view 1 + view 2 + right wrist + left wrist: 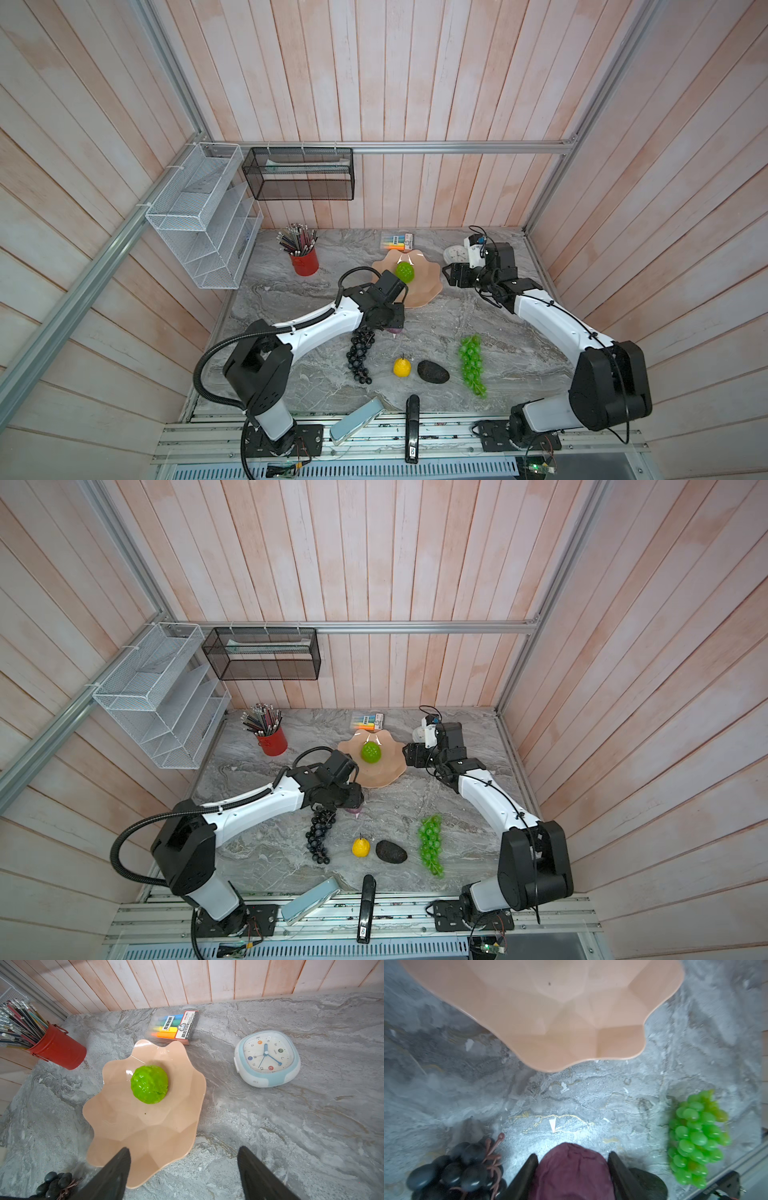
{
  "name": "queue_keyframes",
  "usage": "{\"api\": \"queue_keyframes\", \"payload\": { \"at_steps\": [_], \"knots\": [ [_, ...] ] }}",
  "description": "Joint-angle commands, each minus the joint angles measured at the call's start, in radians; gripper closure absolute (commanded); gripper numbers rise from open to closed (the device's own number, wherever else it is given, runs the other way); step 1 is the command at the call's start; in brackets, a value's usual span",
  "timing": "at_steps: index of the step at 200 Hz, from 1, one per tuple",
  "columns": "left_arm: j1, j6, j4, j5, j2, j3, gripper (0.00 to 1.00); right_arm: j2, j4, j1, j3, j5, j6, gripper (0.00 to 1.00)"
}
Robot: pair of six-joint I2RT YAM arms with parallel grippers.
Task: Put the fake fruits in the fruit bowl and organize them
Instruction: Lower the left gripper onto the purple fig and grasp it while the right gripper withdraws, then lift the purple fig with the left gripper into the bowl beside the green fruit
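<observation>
The left gripper (573,1156) is closed on the purple round fruit (571,1176), near the fruit bowl (550,1022). The right gripper (184,1150) stands open at its rim; 1 bright green bumpy fruit (149,1084) lies inside.

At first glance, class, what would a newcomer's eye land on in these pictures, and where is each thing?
The bright green bumpy fruit sits alone in the peach fruit bowl at the back of the marble table. In front of the bowl, the left gripper clamps the purple fruit, with the black grape bunch beside it.
</observation>
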Motion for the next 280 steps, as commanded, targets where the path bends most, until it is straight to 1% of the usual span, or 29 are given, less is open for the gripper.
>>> {"api": "queue_keyframes", "payload": {
  "at_steps": [1,32,57,72,89,100,121,157,181,199,253,280],
  "knots": [
    [0.061,0.044,-0.025,0.026,-0.035,0.036,0.7,-0.018,0.03,0.002,-0.001,0.005,0.023,0.19],
    [0.16,0.096,-0.02,0.015,0.045,0.167,0.7,0.001,0.018,0.019,0.037,-0.036,0.021,0.19],
    [0.198,0.14,-0.011,-0.008,0.175,0.289,0.7,0.009,0.0,0.043,0.067,-0.029,0.003,0.19],
    [0.207,0.166,-0.025,-0.023,0.266,0.381,0.7,0.011,-0.008,0.048,0.074,-0.028,0.001,0.19],
    [0.211,0.191,-0.066,-0.076,0.367,0.496,0.7,0.002,-0.008,0.051,0.067,-0.021,0.007,0.19],
    [0.215,0.201,-0.084,-0.09,0.419,0.555,0.7,-0.006,-0.004,0.053,0.058,-0.019,0.011,0.19],
    [0.227,0.207,-0.067,-0.1,0.483,0.608,0.7,-0.022,-0.003,0.054,0.035,-0.022,0.008,0.19],
    [0.235,0.23,-0.073,-0.081,0.591,0.711,0.7,-0.036,-0.011,0.054,0.002,-0.021,-0.016,0.19],
    [0.234,0.243,-0.084,-0.062,0.646,0.764,0.7,-0.052,-0.008,0.054,-0.023,-0.022,-0.027,0.19],
    [0.234,0.234,-0.079,-0.051,0.667,0.775,0.7,-0.075,0.015,0.053,-0.067,-0.021,-0.023,0.19],
    [0.232,0.211,0.011,0.007,0.676,0.708,0.69,-0.097,0.013,0.054,-0.094,-0.008,-0.026,0.19],
    [0.232,0.208,0.039,0.012,0.675,0.688,0.65,-0.1,0.01,0.053,-0.093,-0.008,-0.026,0.19]
  ]
}}
